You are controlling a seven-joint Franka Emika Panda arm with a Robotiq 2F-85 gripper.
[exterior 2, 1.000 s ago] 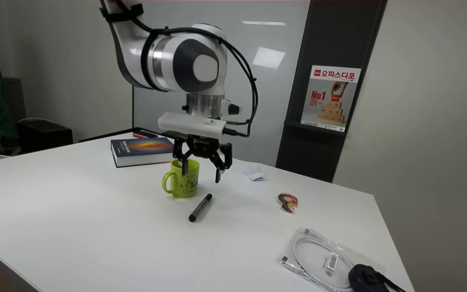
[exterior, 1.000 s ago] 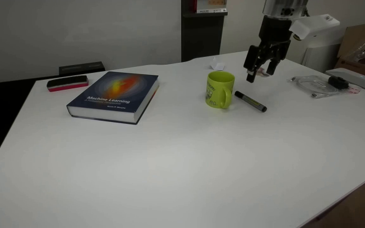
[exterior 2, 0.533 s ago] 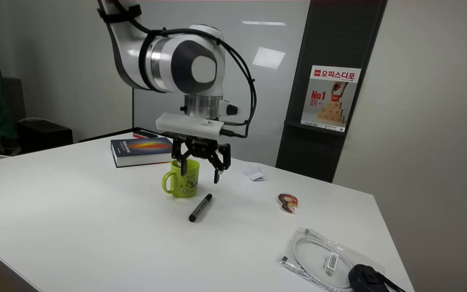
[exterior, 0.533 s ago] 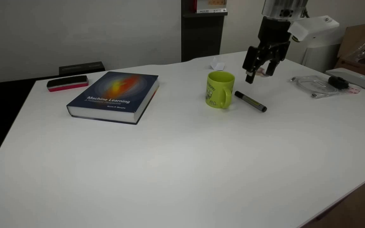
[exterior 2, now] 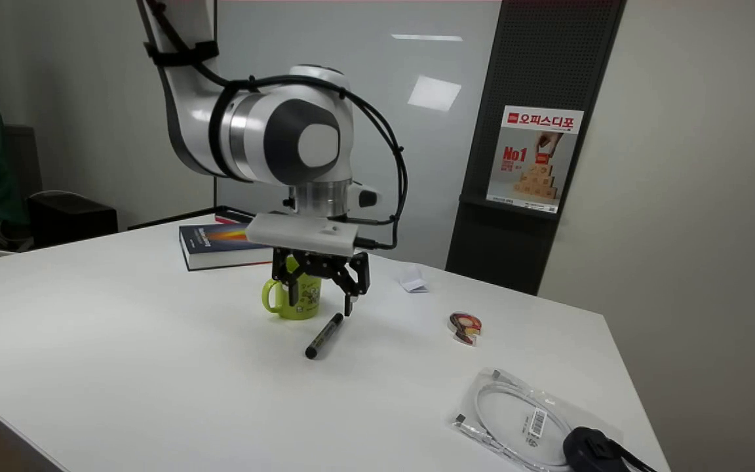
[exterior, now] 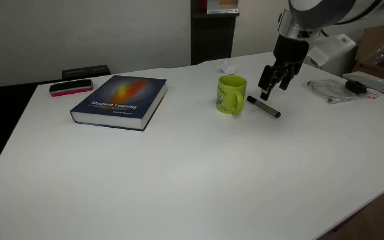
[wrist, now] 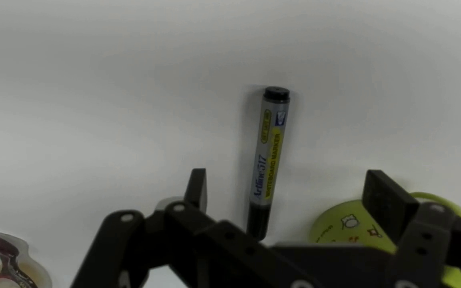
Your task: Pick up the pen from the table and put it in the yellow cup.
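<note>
The pen (exterior: 268, 108), a grey and black marker, lies flat on the white table (exterior: 178, 173). It also shows in an exterior view (exterior 2: 324, 337) and in the wrist view (wrist: 268, 160). The yellow cup (exterior: 226, 96) stands upright close beside the pen's black cap end. My gripper (exterior: 274, 92) is open and empty, above the table near the cap end. In the wrist view the pen passes between my spread fingertips (wrist: 286, 172), below them. The right finger (wrist: 388, 204) overlaps the cup (wrist: 346, 224) in that view. In an exterior view the gripper (exterior 2: 320, 307) partly hides the cup.
A thick dark blue book (exterior: 118, 103) and a pink-and-black eraser (exterior: 71, 88) lie beyond the cup. A folded white paper (exterior 2: 412, 280) and a small colourful item (exterior 2: 464, 326) lie on the table. A bagged white cable (exterior 2: 515, 413) lies beside a black object (exterior 2: 590, 449).
My gripper has come down toward the pen and the cup, mostly in the last half second, staying open. The pen and the cup have not moved.
</note>
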